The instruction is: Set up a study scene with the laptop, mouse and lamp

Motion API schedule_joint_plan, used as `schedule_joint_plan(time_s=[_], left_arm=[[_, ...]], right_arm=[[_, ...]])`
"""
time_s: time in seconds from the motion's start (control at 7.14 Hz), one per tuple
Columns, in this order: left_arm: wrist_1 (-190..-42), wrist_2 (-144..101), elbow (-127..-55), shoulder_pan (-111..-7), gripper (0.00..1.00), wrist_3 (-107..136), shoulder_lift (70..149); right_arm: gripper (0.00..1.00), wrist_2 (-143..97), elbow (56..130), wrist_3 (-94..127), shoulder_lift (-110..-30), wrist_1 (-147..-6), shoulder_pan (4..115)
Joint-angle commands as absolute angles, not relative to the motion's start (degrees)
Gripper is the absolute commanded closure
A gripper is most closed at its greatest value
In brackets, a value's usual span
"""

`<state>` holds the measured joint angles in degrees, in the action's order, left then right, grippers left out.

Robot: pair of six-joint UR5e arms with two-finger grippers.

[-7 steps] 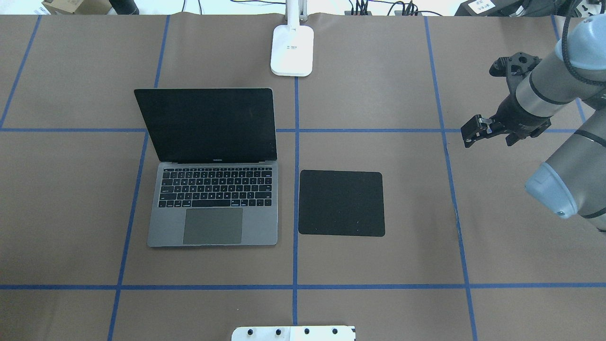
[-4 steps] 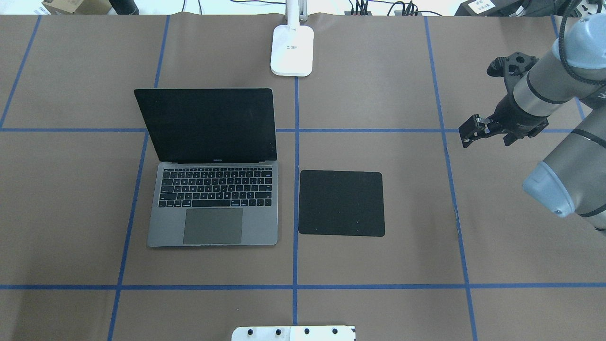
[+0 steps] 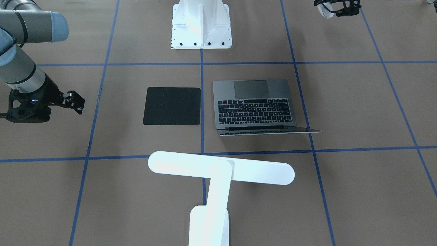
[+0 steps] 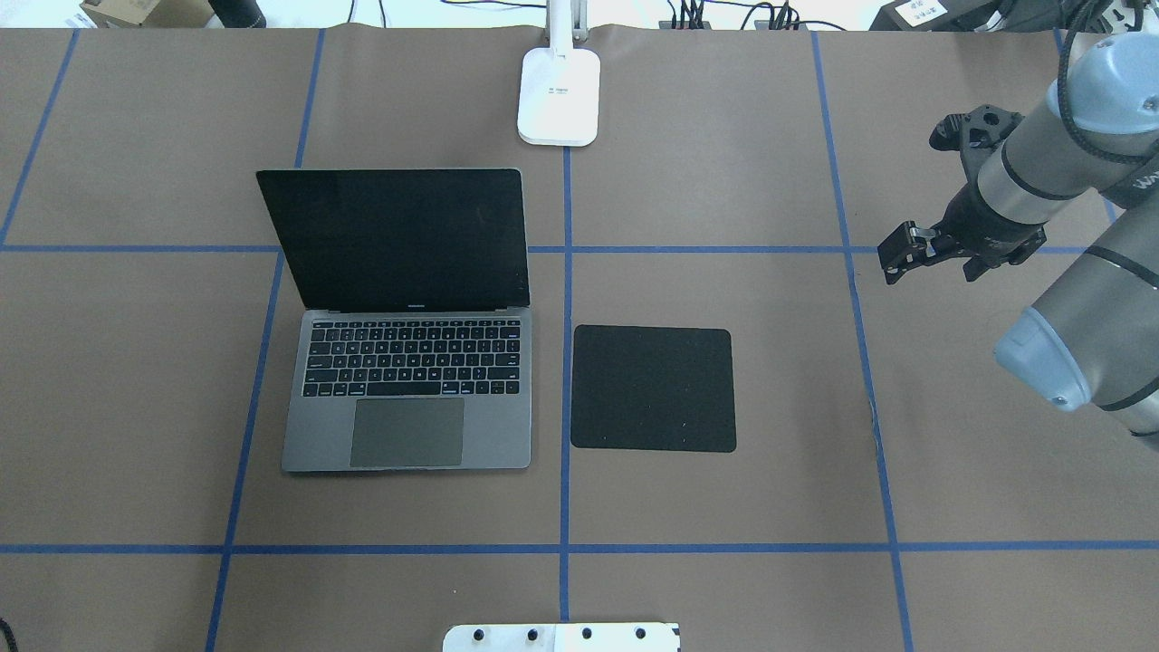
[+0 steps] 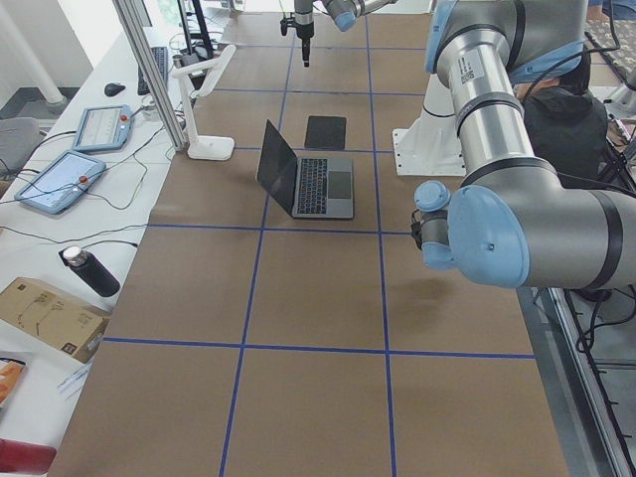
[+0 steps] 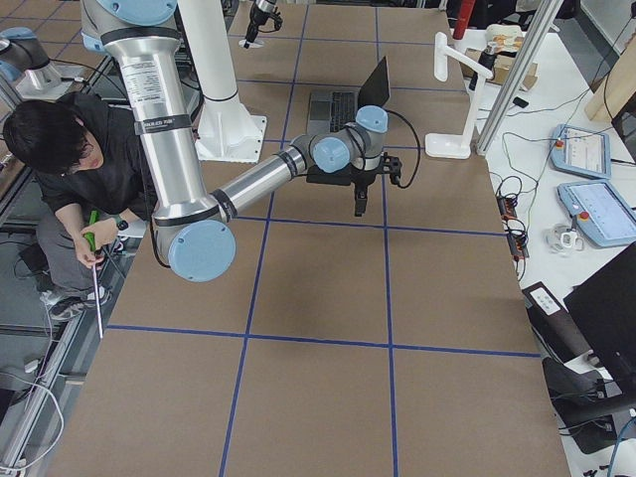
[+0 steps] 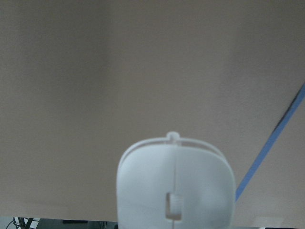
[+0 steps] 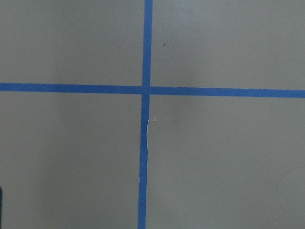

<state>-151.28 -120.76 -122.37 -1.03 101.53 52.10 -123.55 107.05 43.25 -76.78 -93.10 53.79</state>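
The left gripper [image 3: 329, 8], top right in the front-facing view, has its jaws clamped on the small glossy white oval mouse [image 7: 175, 188] above the brown surface [image 4: 724, 181]. The right arm stretches level, with the right gripper [image 4: 895, 256] pointing down, its jaws wide open and empty.

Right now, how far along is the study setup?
Done: the laptop sits open beside the black mouse pad, and the lamp stands at the table's far edge. In hand: the left gripper holds the mouse, off at the robot's left. Left: setting the mouse on the pad, which is bare. The right gripper is empty.
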Motion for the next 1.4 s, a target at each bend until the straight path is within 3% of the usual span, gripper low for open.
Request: schedule_joint_plan(time_s=[0.0, 0.42, 0.7, 1.26], left_arm=[[-129.56, -130.03, -125.33, -13.65, 1.0, 98.01, 69.52], [-110.48, -133.68, -125.51, -22.39, 1.0, 96.07, 88.87], [-88.44, -133.77, -122.98, -26.27, 1.0, 90.28, 107.91], [-85.87, -128.68, -107.27, -26.63, 1.0, 83.69, 127.05]], right_arm=[[0.0, -123.49, 106.0, 42.81, -76.64, -92.9, 53.79], [0.0, -123.31, 105.82, 42.63, -76.73, -92.9, 53.79], [0.0, -123.14, 105.82, 42.71, -76.73, -92.9, 54.22], [0.0, -123.84, 105.82, 42.54, -76.99, -93.51, 57.92]])
